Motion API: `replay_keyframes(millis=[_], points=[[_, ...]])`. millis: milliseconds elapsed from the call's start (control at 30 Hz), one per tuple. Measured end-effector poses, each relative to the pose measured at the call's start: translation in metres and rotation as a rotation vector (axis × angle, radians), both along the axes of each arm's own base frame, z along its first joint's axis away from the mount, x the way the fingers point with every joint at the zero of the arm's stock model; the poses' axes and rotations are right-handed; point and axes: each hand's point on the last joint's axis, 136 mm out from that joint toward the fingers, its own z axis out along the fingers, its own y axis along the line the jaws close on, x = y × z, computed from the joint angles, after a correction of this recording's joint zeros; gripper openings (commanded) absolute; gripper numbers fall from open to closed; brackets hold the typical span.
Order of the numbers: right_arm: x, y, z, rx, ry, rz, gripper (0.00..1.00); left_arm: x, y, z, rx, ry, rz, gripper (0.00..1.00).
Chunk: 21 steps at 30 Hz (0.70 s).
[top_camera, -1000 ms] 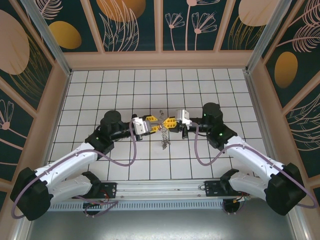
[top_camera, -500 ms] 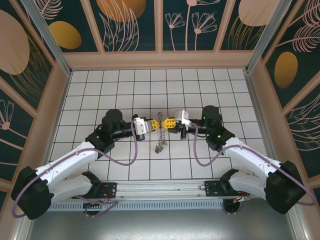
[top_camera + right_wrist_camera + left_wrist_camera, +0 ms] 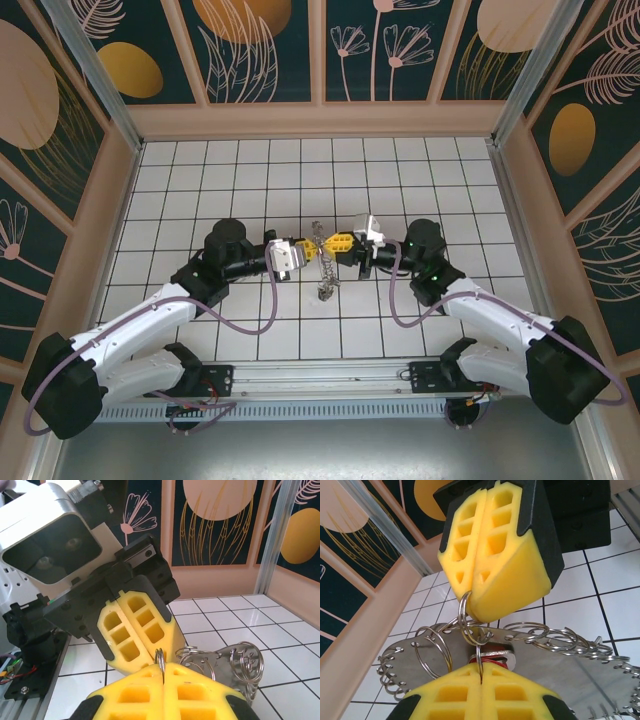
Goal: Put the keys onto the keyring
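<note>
- Count: I see two arms, two grippers and one keyring [image 3: 324, 278]. It is a silvery bunch fringed with many small wire loops, too fine for me to count. One red piece [image 3: 492, 654] shows within the bunch.
- Location: the keyring hangs between the two gripper tips, near the centre of the white tiled table [image 3: 400, 170]. I cannot tell whether its lower end touches the tiles.
- Pose: both arms reach forward from their bases with elbows outward. The forearms turn inward, so the left gripper [image 3: 312, 247] and the right gripper [image 3: 338, 243] face each other almost tip to tip.
- Left gripper [image 3: 481, 680]: the yellow fingers are pressed fully together, with the first split ring [image 3: 478, 655] running into their seam.
- Right gripper [image 3: 474, 587]: the fingers are likewise closed, with the second split ring [image 3: 464, 617] emerging from their tip. The two rings appear linked.
- View differences: the left wrist camera shows a flat metal plate with an edge lined by loops. The right wrist camera shows the right gripper [image 3: 163, 680] nipping a ring below the left gripper [image 3: 150, 652], with the keyring [image 3: 235, 665] off to the side. The overhead camera shows the arm poses.
</note>
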Motion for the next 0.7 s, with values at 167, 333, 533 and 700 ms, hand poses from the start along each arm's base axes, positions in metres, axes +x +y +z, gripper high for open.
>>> replay_keyframes(millis=[167,333,533,700], points=[[0.0,0.003,-0.004,0.0,0.037,0.007,0.0,-0.001,0.001,-0.005,0.003,0.005,0.001,0.0],[-0.001,0.009,-0.002,0.015,0.043,0.008,0.0,-0.001,0.002,-0.006,0.004,0.011,-0.005,0.0],[0.002,0.016,0.004,0.067,0.085,-0.012,0.0,-0.002,0.002,-0.006,0.004,0.014,-0.011,0.0],[0.004,0.023,0.002,0.081,0.133,-0.048,0.0,-0.003,0.004,-0.008,-0.005,0.011,-0.002,0.0]])
